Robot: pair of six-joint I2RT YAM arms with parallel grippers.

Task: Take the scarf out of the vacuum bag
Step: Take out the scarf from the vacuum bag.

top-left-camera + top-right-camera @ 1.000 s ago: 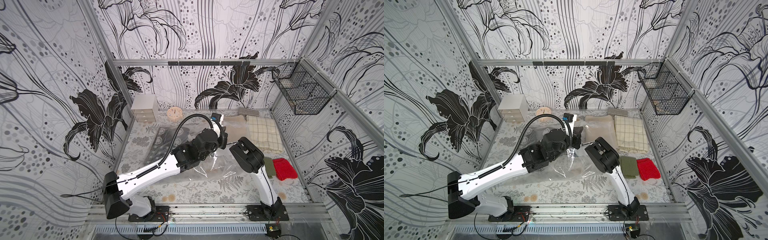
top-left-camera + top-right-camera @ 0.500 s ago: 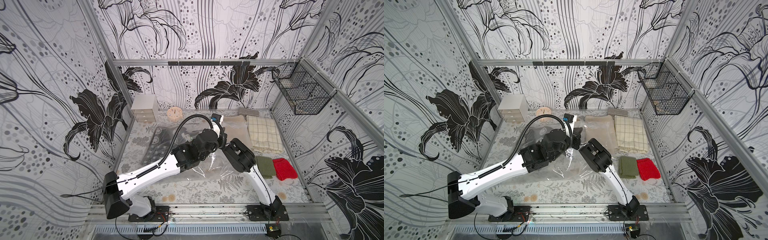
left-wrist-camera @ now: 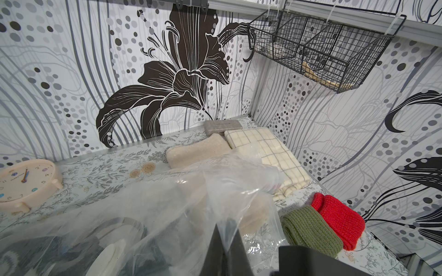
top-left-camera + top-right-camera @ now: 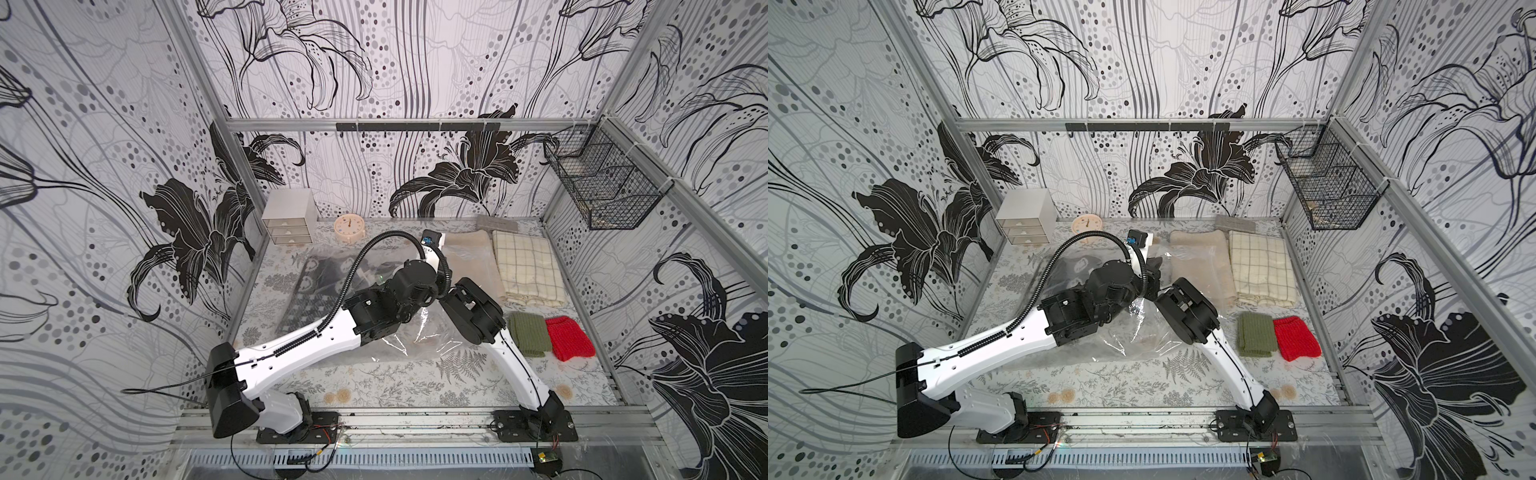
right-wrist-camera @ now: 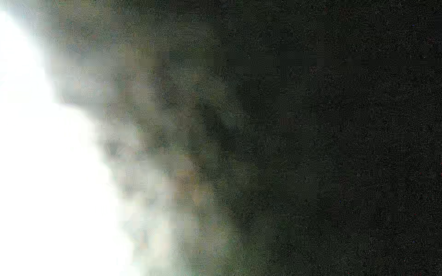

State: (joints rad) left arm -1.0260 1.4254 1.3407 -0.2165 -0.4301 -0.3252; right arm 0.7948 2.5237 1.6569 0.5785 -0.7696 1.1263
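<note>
Left gripper [image 3: 224,249] pressed together, pinching a fold of the vacuum bag [image 4: 432,336], which lies mid-table. Dark patterned scarf [image 4: 322,286] inside, at the bag's 9 o'clock end. Right gripper [image 4: 1158,292]: jaws hidden, cannot tell.

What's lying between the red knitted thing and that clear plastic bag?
A folded olive-green knit, touching the red knit and beside the vacuum bag; the left wrist view shows it best.

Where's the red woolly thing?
In both top views the red knit piece lies on the table's right side, right beside the green knit piece.
</note>
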